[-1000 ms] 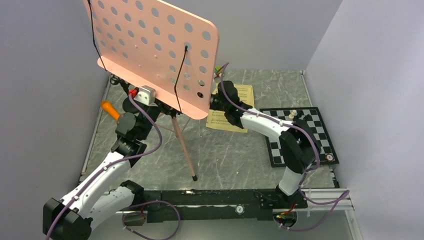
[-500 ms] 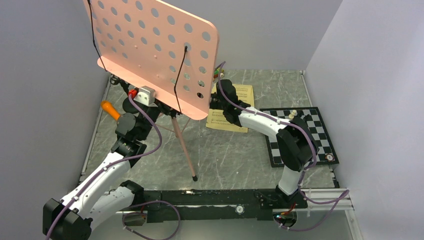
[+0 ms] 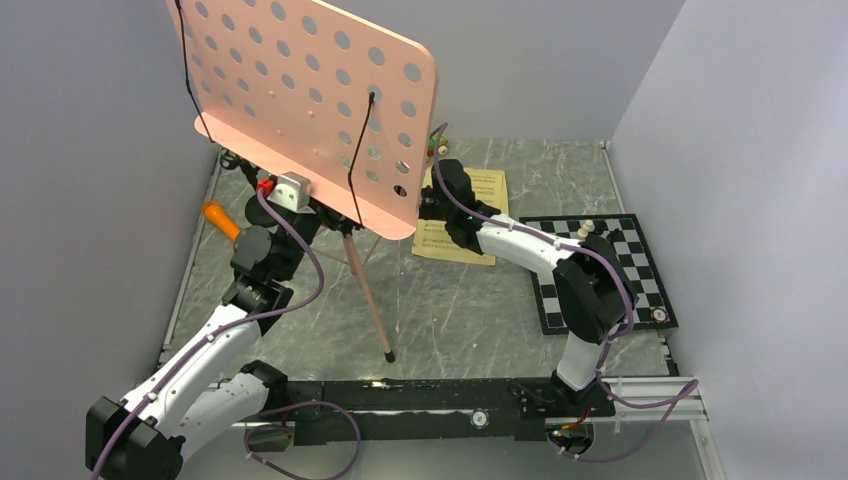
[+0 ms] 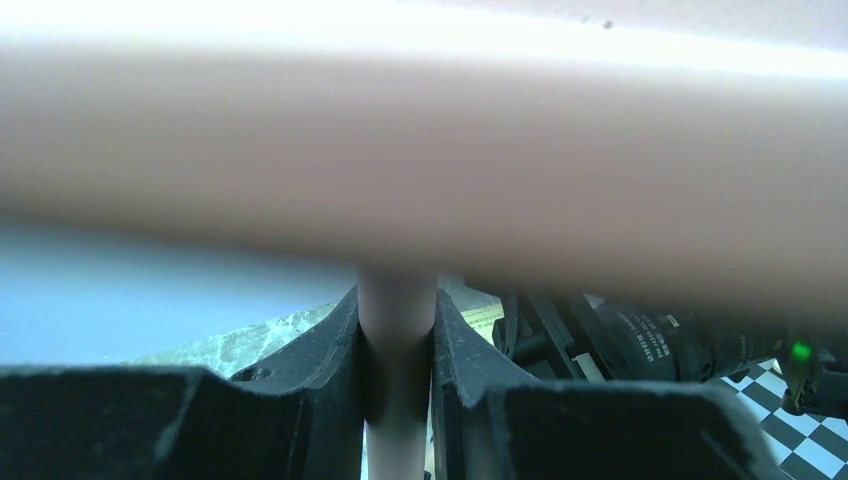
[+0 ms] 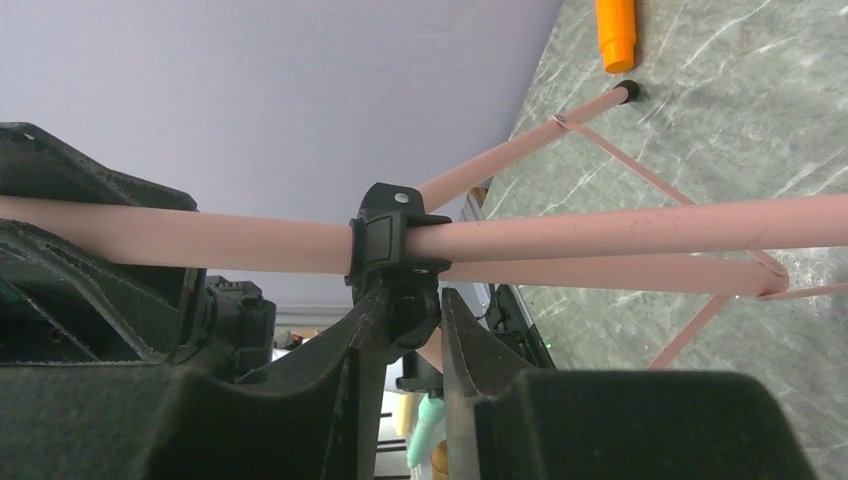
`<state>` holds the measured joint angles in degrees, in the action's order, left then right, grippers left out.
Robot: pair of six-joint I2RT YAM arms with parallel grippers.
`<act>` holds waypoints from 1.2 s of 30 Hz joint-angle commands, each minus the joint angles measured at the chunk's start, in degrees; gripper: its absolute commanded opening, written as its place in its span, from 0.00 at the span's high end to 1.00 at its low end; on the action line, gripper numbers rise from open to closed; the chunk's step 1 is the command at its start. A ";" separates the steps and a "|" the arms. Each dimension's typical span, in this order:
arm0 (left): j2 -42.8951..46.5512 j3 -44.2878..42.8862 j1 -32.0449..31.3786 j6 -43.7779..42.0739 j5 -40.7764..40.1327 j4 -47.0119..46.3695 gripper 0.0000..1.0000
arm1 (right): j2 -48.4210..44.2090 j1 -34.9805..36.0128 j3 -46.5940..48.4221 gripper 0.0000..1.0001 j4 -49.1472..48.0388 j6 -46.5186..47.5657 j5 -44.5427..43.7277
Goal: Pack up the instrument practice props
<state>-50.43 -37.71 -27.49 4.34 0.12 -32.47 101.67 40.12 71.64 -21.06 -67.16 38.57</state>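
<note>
- Right now my left claw (image 4: 397, 320) is clamped on the pole of the tall pink perforated tripod music stand (image 3: 310, 110), which stands on the grey marbled counter (image 3: 450, 310).
- My right claw (image 5: 413, 310) pinches the stand's black plastic collar (image 5: 392, 235) from both sides.
- An orange toy microphone (image 3: 220, 220) lies left of the stand; yellow sheet-music pages (image 3: 490, 187) lie flat to its right.

desk (image 3: 300, 110): pink, matt painted-metal look, punched holes | pole (image 5: 620, 228): smooth pink tube, faintly speckled | clamp (image 5: 395, 240): black moulded plastic, dull sheen | mic (image 3: 222, 221): smooth orange plastic | pages (image 3: 490, 188): yellow paper, matt | table (image 3: 450, 310): grey marbled stone-look, catching a soft sheen | chessboard (image 3: 640, 265): smooth, flat print | arm shells (image 3: 200, 355): glossy white plastic | cables (image 3: 318, 265): purple, rubbery
</note>
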 commanded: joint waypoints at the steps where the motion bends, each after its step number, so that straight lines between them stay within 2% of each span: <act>1: -0.30 1.86 -0.62 1.64 0.08 6.62 1.00 | -1.74 1.01 1.04 0.75 -2.04 0.26 3.22; 3: -0.33 1.85 -0.64 1.64 0.14 6.63 1.00 | -1.67 1.10 0.60 0.82 -2.78 0.18 3.88; 6: -0.32 1.70 -0.59 1.64 0.22 6.95 1.00 | -1.67 1.15 0.84 1.00 -1.80 2.49 4.01; 8: -0.36 1.68 -0.60 1.79 0.34 6.96 1.00 | -1.82 1.38 1.63 1.00 -0.28 6.82 3.05; 11: -0.65 1.51 -0.64 2.14 0.62 7.06 1.00 | -3.67 2.64 2.07 1.00 3.90 19.92 -3.65; 14: -0.93 1.50 -0.65 2.51 0.62 7.15 1.00 | -7.03 5.96 -2.12 1.00 3.51 41.17 -16.66; 18: -1.29 1.38 -0.72 3.02 0.36 7.46 1.00 | -9.54 11.45 -11.76 1.00 -9.75 62.56 -31.15; 26: -2.12 0.59 -0.70 3.23 0.06 9.16 1.00 | -5.60 20.57 -18.80 1.00 -25.62 98.20 -47.99; 29: -2.13 0.75 -0.73 3.09 0.06 9.02 1.00 | -2.18 24.09 -23.54 1.00 -38.12 116.82 -54.67; 33: -2.44 0.85 -0.72 2.93 0.08 8.72 1.00 | 3.45 26.65 -26.42 1.00 -52.18 135.95 -59.74; 35: -2.77 0.76 -0.71 2.95 0.06 8.89 1.00 | 8.48 26.87 -26.83 1.00 -62.48 143.35 -63.00; 36: -2.75 0.84 -0.71 2.96 0.06 8.87 1.00 | 9.75 26.70 -27.03 1.00 -65.72 143.78 -63.73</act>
<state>-50.94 -37.74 -27.62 4.73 -0.27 -32.16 103.63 66.39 48.47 -74.61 56.42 -14.85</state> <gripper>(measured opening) 0.268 0.048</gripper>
